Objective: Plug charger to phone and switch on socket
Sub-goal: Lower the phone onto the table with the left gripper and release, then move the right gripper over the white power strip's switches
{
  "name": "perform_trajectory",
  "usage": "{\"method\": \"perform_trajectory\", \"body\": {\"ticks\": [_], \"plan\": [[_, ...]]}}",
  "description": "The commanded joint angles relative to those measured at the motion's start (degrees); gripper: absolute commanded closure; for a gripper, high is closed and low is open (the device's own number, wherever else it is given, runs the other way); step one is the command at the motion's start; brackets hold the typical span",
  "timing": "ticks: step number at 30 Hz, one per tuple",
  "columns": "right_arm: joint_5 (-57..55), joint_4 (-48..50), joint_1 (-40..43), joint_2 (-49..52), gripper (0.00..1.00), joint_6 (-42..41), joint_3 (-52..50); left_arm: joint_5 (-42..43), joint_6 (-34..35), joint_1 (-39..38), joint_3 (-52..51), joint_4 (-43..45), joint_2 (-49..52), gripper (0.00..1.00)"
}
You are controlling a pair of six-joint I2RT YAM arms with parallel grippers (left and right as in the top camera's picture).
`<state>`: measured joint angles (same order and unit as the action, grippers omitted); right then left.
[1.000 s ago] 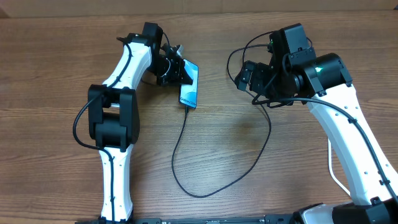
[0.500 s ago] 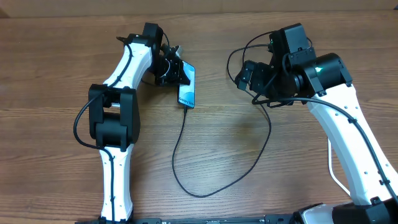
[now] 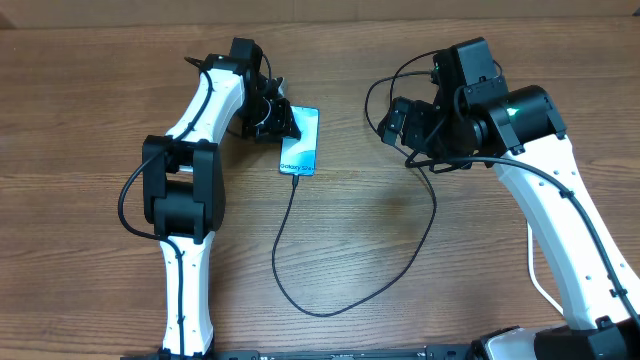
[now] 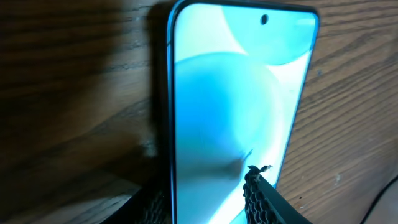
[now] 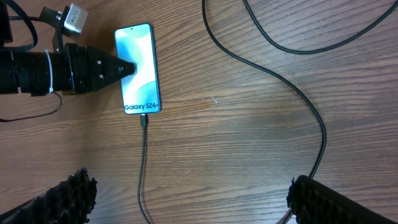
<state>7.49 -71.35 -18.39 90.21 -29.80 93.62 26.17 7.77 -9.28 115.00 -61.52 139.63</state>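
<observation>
The phone (image 3: 299,155) lies flat on the table with its blue screen up, also clear in the right wrist view (image 5: 138,68). The charger (image 3: 290,250) is a thin black cable; its connector tip (image 5: 144,119) sits in the phone's lower end. My left gripper (image 3: 280,124) is at the phone's upper left edge. In the left wrist view the phone (image 4: 236,93) fills the frame, and the left gripper (image 4: 205,190) has its fingers slightly parted on either side of the near edge. My right gripper (image 5: 199,199) hangs wide open above the table, holding nothing. The socket is out of view.
The charger cable (image 3: 434,200) loops toward the front of the table (image 3: 320,312), then back up to the right arm. A second black cable (image 5: 311,43) crosses the top of the right wrist view. The left arm (image 3: 180,190) stands left of the phone.
The phone was tipped up on its edge in my left gripper; now it lies flat, a little lower and to the left. The left jaws have parted. The right arm has not moved.
</observation>
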Motion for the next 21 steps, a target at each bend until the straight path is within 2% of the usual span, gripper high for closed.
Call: {"method": "perform_trajectory", "body": {"ticks": [1, 5, 10, 17, 19, 21], "plan": [[0.07, 0.22, 0.13, -0.02, 0.00, -0.20, 0.13, -5.27, -0.02, 0.24, 0.22, -0.79, -0.22, 0.62], [0.04, 0.09, 0.15, -0.02, 0.00, -0.17, 0.09, -7.32, -0.09, 0.24, 0.22, -1.64, -0.22, 0.63], [-2.25, 0.09, 0.15, -0.02, 0.00, -0.17, 0.09, -7.26, -0.04, 0.92, 0.42, -3.10, -0.81, 0.57], [-6.62, 1.22, 0.15, -0.04, 0.00, 0.13, 0.09, -7.26, -0.04, 3.82, 4.59, -6.91, -5.73, 0.54], [-11.06, 1.77, 0.24, -0.04, 0.00, 0.26, 0.09, -7.10, -0.07, 4.72, 6.14, -7.80, -8.44, 0.51], [-14.78, 2.03, 0.98, -0.04, 0.00, 0.24, 0.09, -7.02, -0.04, 5.62, 7.43, -8.63, -12.11, 0.44]]}}
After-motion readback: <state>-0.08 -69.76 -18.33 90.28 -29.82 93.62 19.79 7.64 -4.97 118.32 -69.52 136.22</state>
